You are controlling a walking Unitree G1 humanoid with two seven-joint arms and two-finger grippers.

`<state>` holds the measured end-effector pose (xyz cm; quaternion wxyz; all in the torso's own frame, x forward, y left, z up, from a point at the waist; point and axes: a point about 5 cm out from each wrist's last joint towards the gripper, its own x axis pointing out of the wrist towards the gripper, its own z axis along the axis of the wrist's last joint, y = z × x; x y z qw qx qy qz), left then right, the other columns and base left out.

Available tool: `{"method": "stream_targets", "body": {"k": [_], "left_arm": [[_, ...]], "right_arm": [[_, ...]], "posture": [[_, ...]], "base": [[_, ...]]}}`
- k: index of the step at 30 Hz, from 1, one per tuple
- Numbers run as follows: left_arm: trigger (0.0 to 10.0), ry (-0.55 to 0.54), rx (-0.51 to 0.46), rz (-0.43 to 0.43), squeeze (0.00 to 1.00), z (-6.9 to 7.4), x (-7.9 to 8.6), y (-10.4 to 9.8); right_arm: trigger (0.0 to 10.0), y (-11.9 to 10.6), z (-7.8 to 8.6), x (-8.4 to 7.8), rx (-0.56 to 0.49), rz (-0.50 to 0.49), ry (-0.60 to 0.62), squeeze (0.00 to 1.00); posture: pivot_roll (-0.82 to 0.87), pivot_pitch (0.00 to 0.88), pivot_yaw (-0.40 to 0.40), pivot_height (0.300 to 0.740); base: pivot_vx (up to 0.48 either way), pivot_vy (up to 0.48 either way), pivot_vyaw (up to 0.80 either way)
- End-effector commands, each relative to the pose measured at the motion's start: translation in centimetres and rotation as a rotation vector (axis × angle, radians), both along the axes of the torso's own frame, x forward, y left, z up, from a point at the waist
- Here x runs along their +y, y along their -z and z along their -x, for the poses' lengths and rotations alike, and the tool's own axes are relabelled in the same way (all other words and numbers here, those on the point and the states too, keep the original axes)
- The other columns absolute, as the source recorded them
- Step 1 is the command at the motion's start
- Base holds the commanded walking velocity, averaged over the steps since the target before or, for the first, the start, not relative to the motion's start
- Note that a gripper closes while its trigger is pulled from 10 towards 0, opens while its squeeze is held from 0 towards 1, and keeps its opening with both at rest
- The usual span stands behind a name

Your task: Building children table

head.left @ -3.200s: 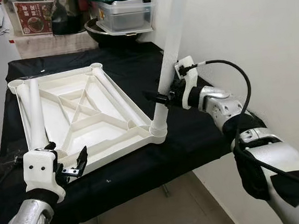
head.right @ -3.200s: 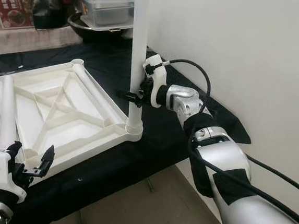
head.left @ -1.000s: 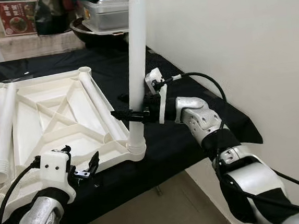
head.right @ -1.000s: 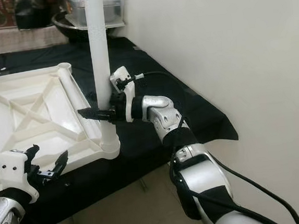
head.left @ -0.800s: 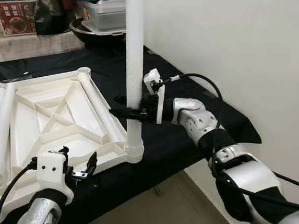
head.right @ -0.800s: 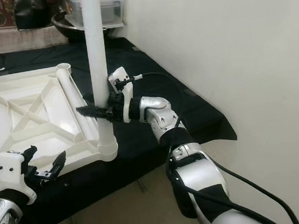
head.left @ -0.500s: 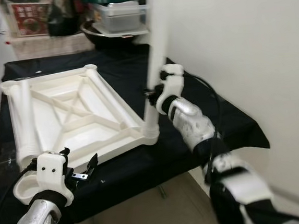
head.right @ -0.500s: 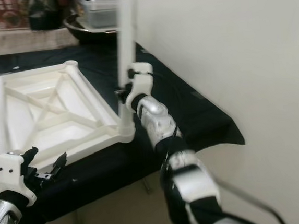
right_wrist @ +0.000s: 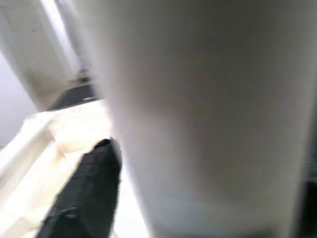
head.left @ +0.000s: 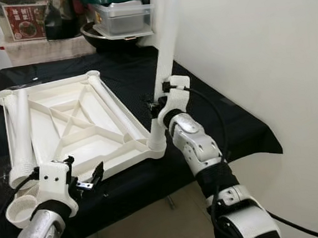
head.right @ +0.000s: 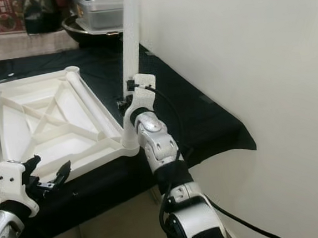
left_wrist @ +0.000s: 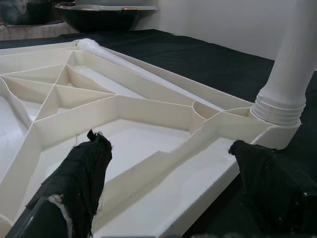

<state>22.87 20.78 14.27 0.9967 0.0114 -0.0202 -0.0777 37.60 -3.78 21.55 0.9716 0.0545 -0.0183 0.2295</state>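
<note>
White plastic tabletop [head.left: 70, 126] lay upside down on black-clothed table [head.left: 227, 130]; upright leg [head.left: 163, 68] was seated in its near corner socket, clamped by right gripper [head.left: 156, 105]. Left gripper [head.left: 80, 179] was held spread at tabletop's near edge, gripping nothing. Risk, prob.: leg cross-threaded if tilted, or tabletop slid by torque. Wall close beside leg; pots beyond tabletop.

Black-draped table [head.left: 227, 130] carries upturned white tabletop [head.left: 87, 131] (ribbed underside up).
</note>
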Motion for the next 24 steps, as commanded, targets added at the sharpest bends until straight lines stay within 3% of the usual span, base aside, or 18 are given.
{"method": "stream_targets", "body": {"k": [1,2,3,5,6,7,8,9,11,14,15,16,17,18,20,24], "left_arm": [[10.0,0.009,0.004,0.006,0.00,-0.1,-0.2,0.2],[10.0,0.007,0.001,0.013,0.00,-0.1,-0.2,0.3],[10.0,0.008,-0.002,0.021,0.00,-0.1,-0.2,0.3],[10.0,0.008,-0.002,0.021,0.00,-0.1,-0.2,0.3],[10.0,0.010,-0.003,0.031,0.00,-0.1,-0.2,0.3],[10.0,0.010,-0.003,0.031,0.00,-0.1,-0.2,0.3],[10.0,0.010,-0.003,0.040,0.00,-0.1,-0.2,0.4],[10.0,0.010,-0.003,0.040,0.00,-0.1,-0.2,0.4],[10.0,0.010,-0.001,0.044,0.00,-0.1,-0.1,0.4],[10.0,0.011,0.001,0.042,0.00,-0.1,-0.1,0.4],[10.0,0.012,0.003,0.040,0.00,-0.1,-0.1,0.5],[10.0,0.012,0.003,0.040,0.00,-0.1,-0.1,0.5],[10.0,0.012,0.005,0.039,0.00,-0.1,-0.1,0.5],[10.0,0.012,0.005,0.039,0.00,-0.1,-0.1,0.5],[10.0,0.015,0.007,0.038,0.00,0.0,-0.1,0.6],[10.0,0.014,0.007,0.038,0.00,0.1,-0.1,0.6]], "right_arm": [[10.0,-1.3,-0.2,-0.2,-0.039,-0.031,-0.046,1.00],[10.0,-2.3,-0.2,-0.8,-0.068,-0.055,-0.221,0.00],[10.0,-2.9,0.3,-1.3,-0.096,-0.049,-0.414,0.00],[10.0,-2.9,0.3,-1.3,-0.096,-0.049,-0.414,0.00],[10.0,-2.9,1.2,-1.6,-0.077,-0.036,-0.615,0.00],[10.0,-2.9,1.2,-1.6,-0.077,-0.036,-0.615,0.00],[10.0,-2.3,2.0,-1.6,-0.050,-0.014,-0.767,0.00],[10.0,-2.3,2.0,-1.6,-0.050,-0.014,-0.767,0.00],[10.0,-0.5,2.5,-0.9,0.012,-0.001,-0.877,0.00],[10.0,0.0,2.3,-0.5,0.021,0.010,-0.874,0.00],[9.1,0.2,2.0,-0.2,0.029,0.001,-0.869,0.00],[9.1,0.2,2.0,-0.2,0.029,0.001,-0.869,0.00],[8.1,0.2,1.7,0.0,0.028,-0.002,-0.852,0.00],[8.1,0.2,1.7,0.0,0.028,-0.002,-0.852,0.00],[0.0,0.2,1.0,-0.1,0.022,-0.019,-0.821,0.00],[0.0,0.1,0.4,-0.3,0.020,-0.047,-0.753,0.00]], "posture": [[0.16,0.000,-0.131,0.740],[0.16,0.000,-0.144,0.740],[0.16,0.000,-0.144,0.740],[0.16,0.000,-0.144,0.740],[0.17,0.000,-0.150,0.740],[0.17,0.000,-0.150,0.740],[0.18,0.000,-0.147,0.740],[0.18,0.000,-0.147,0.740],[0.19,0.000,-0.149,0.740],[0.19,0.000,-0.149,0.740],[0.20,0.000,-0.150,0.740],[0.20,0.000,-0.150,0.740],[0.20,0.000,-0.148,0.740],[0.20,0.000,-0.148,0.740],[0.21,0.000,-0.155,0.740],[0.21,0.000,-0.156,0.740]], "base": [[0.000,0.000,0.00],[0.000,0.000,0.00],[0.000,0.000,0.00],[0.000,0.000,0.00],[0.000,0.000,0.00],[0.000,0.000,0.00],[0.000,0.000,0.00],[0.000,0.000,0.00],[0.000,0.000,0.00],[0.000,0.000,0.00],[0.000,0.000,0.00],[0.000,0.000,0.00],[0.000,0.000,0.00],[0.000,0.000,0.00],[0.000,0.000,0.00],[0.000,0.000,0.00]]}}
